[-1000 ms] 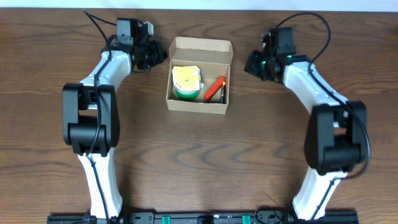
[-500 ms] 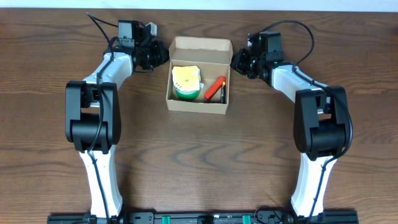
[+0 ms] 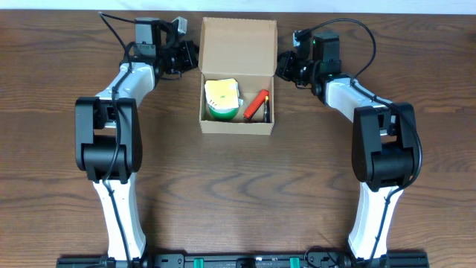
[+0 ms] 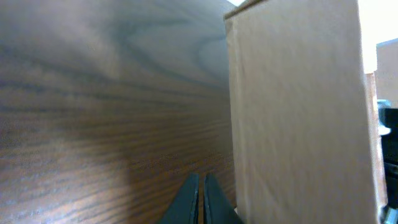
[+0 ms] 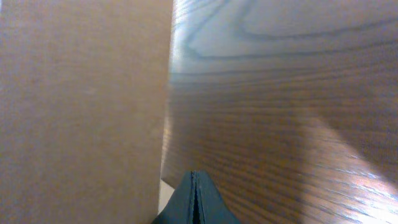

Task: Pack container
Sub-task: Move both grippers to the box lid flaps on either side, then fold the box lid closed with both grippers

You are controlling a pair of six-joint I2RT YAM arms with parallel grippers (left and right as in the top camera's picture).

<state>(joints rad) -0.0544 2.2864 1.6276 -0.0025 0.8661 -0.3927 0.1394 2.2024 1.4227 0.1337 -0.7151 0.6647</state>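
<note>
Between the two end effectors, the container (image 3: 236,128) sits on the counter (image 3: 238,193), its lid flap (image 3: 238,46) raised on the far side. Just beside the flap's left edge is the left end effector (image 3: 187,56), and just beside its right edge the right end effector (image 3: 282,67). Both are clenched, fingertips pressed together on nothing; contact with the cardboard cannot be told. Bare counter lies outward of each and along the box's near wall. Inside lie a yellow pad on a round green object (image 3: 222,99) and a red marker (image 3: 256,105). Half a second ago the flap showed much shorter; a second ago the right end effector was farther out.
</note>
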